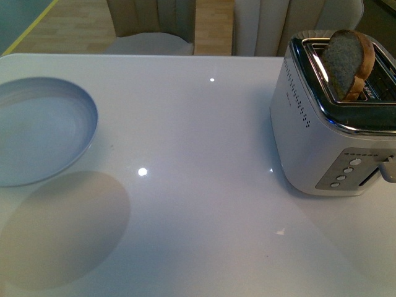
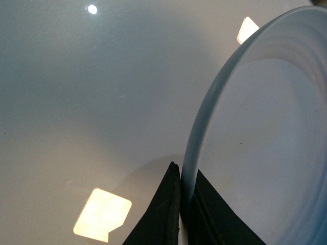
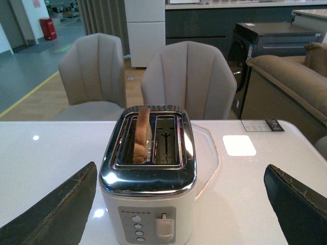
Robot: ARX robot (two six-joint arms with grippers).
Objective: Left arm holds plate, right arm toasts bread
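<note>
The pale blue-white plate hangs above the white table at the left, casting a round shadow below it. My left gripper is shut on the plate rim, one black jaw on each side. The bread, a brown slice with darker crust, stands upright and half out of the left slot of the silver toaster at the right. My right gripper is open, its jaws wide to either side of the toaster, level with the lever. The bread shows edge-on in the slot.
The toaster's second slot holds nothing. Its front panel carries round buttons beside the lever. Two beige chairs stand behind the far table edge. A card lies on the table at the far right.
</note>
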